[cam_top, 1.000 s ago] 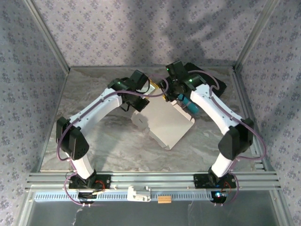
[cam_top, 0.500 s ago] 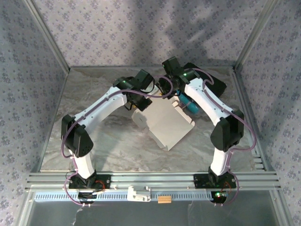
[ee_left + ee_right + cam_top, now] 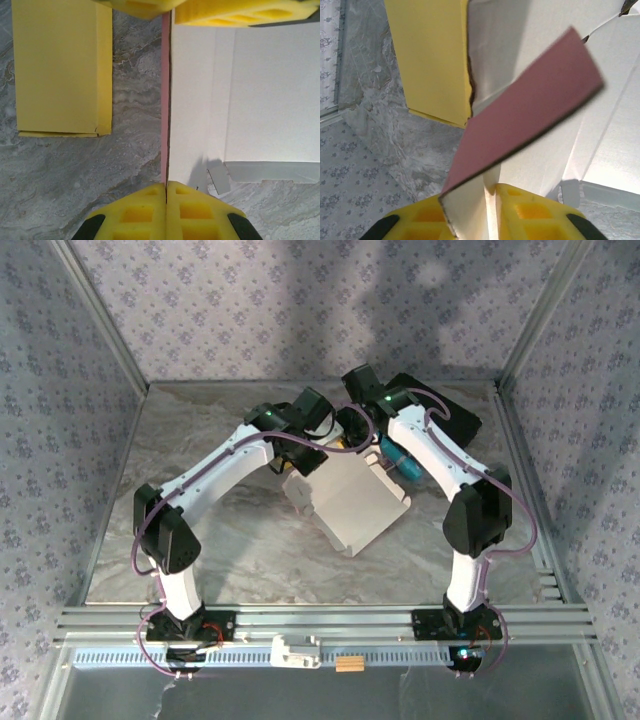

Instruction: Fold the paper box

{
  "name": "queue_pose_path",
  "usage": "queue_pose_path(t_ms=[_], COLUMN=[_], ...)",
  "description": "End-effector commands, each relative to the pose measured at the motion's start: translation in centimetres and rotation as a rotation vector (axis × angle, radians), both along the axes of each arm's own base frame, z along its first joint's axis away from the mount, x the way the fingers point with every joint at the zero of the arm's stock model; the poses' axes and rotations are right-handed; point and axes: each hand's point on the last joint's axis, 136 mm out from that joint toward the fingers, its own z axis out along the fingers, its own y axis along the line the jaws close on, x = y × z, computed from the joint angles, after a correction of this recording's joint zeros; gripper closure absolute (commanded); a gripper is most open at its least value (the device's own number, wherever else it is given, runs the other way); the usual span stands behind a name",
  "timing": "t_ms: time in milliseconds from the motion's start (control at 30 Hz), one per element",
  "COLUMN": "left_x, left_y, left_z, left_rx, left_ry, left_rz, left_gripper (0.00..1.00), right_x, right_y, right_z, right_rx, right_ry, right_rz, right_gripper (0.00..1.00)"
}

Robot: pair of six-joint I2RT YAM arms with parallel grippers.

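Gripping paper box (image 3: 355, 505) pink edge: left tool (image 3: 166, 192) | right tool (image 3: 489, 195) astride flap, grip unclear

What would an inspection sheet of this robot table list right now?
Surface: grey marble-look table.
Job's things: paper box, white inside, pink outside, partly folded.
Clutter: yellow card flat beside the box; teal object by the box, black object at back right.
Grippers: left gripper shut on a box wall; right gripper has a flap between its pads, clamping unclear.
Cables: purple cables along both arms.
Surroundings: patterned walls, metal frame.
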Motion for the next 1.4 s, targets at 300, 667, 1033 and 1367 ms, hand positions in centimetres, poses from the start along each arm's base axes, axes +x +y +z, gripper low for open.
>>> queue_pose_path(t_ms=[300, 667, 1033, 1367], left_x=[0.1, 0.9, -3.4, -4.3], left_y=[-1.1, -0.6, 5.0, 7.9], left_z=[0.6, 2.7, 3.3, -2.1], left_rx=[0.004, -0.054, -0.395, -0.431], left_ry=[-0.018, -0.091, -0.069, -0.062], left_rz=[-0.039, 0.072, 0.422, 0.419], left_gripper=[1.00, 0.72, 0.46, 0.43], right_x=[-1.2, -1.6, -2.9, -4.2], right_y=[1.1, 0.5, -1.7, -2.8], right_z=[1.5, 1.5, 0.0, -1.0], right_rx=[0.023, 0.038, 0.160, 0.166], right_ry=[-0.016, -0.012, 0.207, 0.334], right_rz=[0.045, 0.010, -0.251, -0.324], right_gripper=[0.84, 1.00, 1.00, 1.00])
